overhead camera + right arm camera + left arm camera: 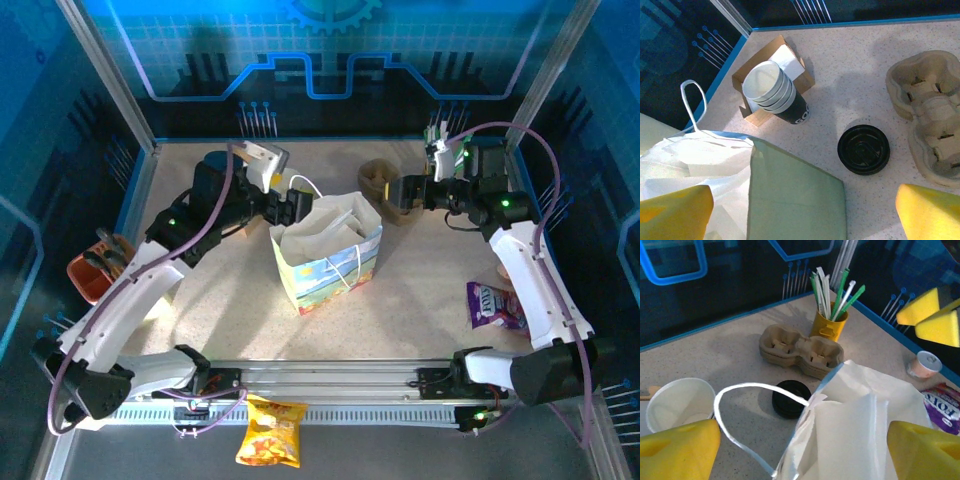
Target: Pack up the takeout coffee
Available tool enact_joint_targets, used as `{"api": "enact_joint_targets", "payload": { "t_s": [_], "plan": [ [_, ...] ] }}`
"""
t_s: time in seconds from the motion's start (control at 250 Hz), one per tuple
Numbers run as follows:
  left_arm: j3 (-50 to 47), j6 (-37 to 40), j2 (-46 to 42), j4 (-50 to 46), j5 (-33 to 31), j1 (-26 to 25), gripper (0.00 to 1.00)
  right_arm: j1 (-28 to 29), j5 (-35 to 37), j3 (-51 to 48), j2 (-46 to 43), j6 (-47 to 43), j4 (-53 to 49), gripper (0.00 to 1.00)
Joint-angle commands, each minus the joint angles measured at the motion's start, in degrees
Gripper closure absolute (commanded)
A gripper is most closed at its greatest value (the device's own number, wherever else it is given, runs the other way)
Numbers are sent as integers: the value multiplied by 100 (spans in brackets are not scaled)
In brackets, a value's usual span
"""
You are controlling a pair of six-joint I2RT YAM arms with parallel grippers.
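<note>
Paper bag stands upright, holding white paper.

One paper bag, one pulp cup carrier, one stack of black lids, one stack of cups, one straw holder, one yellow snack packet, one purple snack packet.

Clutter on the speckled table
A pulp cup carrier lies beside a yellow pot of straws, black lids near it. Lidless cups sit stacked beside a cardboard box; a purple snack packet lies far right.
</note>
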Motion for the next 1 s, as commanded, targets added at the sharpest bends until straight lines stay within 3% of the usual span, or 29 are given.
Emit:
{"api": "enact_joint_targets", "payload": {
  "t_s": [0.0, 0.252, 0.491, 0.819, 0.995],
  "plan": [
    [-260, -315, -178, 500, -192, 147, 11, 191, 47, 133, -2, 149, 178, 5],
    [-971, -618, -629, 851, -752, 588, 8, 316, 233, 397, 57, 14, 21, 5],
    [-1733, -980, -1135, 1481, -852, 1132, 4, 308, 598, 577, -47, -178, -87, 4],
    [-3336, -1264, -1605, 2564, -1861, 1567, 3, 283, 2852, -63, -843, -671, 187, 0],
    [-4033, -1454, -1753, 3032, -2056, 1845, 6, 256, 3458, -720, -1382, -674, 696, 1]
  ]
}}
